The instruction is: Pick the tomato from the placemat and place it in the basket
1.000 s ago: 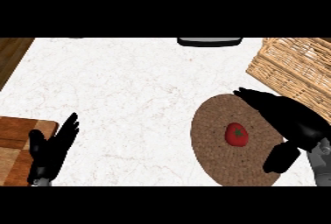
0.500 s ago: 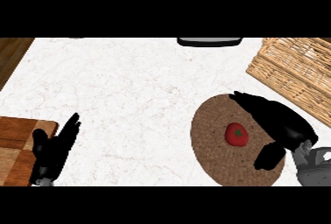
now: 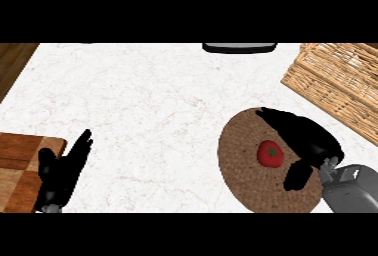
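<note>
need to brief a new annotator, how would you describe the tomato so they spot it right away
Find the round brown woven placemat on the white marble counter, just below the wicker basket at the right. The tomato sits near its centre, between the fingers and thumb of the right robot hand. It is the only red thing in view, small and round with a green stem.

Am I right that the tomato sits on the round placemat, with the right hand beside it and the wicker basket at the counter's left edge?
Not quite. The head view shows the wicker basket at the counter's right edge, not the left. The tomato does sit on the round placemat, with the right hand beside it.
</note>
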Controlling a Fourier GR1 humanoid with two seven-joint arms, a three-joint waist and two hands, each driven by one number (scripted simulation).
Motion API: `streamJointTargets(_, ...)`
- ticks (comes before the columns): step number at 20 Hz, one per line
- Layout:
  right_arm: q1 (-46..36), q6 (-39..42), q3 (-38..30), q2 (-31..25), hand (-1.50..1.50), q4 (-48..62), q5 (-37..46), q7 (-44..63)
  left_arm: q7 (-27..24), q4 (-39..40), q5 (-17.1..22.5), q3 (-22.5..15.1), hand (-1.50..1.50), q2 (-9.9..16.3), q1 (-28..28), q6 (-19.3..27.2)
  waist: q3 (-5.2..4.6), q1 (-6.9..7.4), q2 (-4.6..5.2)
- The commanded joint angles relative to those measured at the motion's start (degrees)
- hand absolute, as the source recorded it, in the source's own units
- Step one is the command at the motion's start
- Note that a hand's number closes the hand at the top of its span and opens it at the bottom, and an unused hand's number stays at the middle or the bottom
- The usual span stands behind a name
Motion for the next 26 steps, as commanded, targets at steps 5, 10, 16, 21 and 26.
streamJointTargets(5, -0.21, 0.4, 0.8, 2.2, -1.5, 7.08, 3.83, -1.8, 2.26, 3.23, -0.03, 0.02, 0.0, -0.3, 3.38, -1.13, -0.7, 0.16, 0.56)
streamJointTargets(10, 1.89, -1.69, 1.51, 3.86, -1.5, 5.39, 6.16, -1.87, 0.17, 2.19, -0.09, -0.32, 0.0, -1.11, 6.95, -1.83, -0.7, 0.03, 0.38)
streamJointTargets(16, 0.3, -1.24, 0.78, 5.61, -1.5, 8.2, 7.64, -3.68, 3.3, 3.17, -0.73, -0.67, 0.0, -3.05, 2.82, -0.4, -0.71, -0.16, 0.48)
streamJointTargets(21, -0.79, -2.39, 1.46, 4.51, 1.5, 12.68, 10.68, -9.55, 5.52, -0.66, -0.88, -0.13, 0.0, -0.89, 3.84, -1.66, -0.66, 0.35, 0.5)
streamJointTargets(26, 2.22, -8.61, 4.82, 3.02, 1.5, 10.66, 17.3, -13.7, 2.36, 5.68, -1.3, 1.21, 0.0, -1.93, 1.18, -1.43, -0.71, -0.44, 0.53)
